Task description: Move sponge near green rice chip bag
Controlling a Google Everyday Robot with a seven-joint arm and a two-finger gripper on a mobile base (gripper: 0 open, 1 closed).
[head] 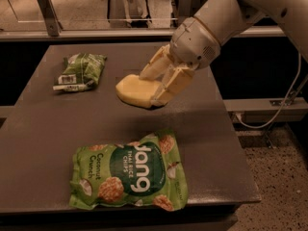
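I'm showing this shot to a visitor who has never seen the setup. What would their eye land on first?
The end effector of the pale arm, over the middle of the table, is clamped on a yellow sponge. Next comes the big bright green chip bag, lying flat at the near edge. A smaller green bag sits at the far left.

One sponge (129, 91), one green rice chip bag (129, 177), one smaller green bag (79, 71), one gripper (155, 88) at table (43, 129) centre.

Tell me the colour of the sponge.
Pale yellow, plain; camera view. The end effector grips the sponge over the middle of the table.
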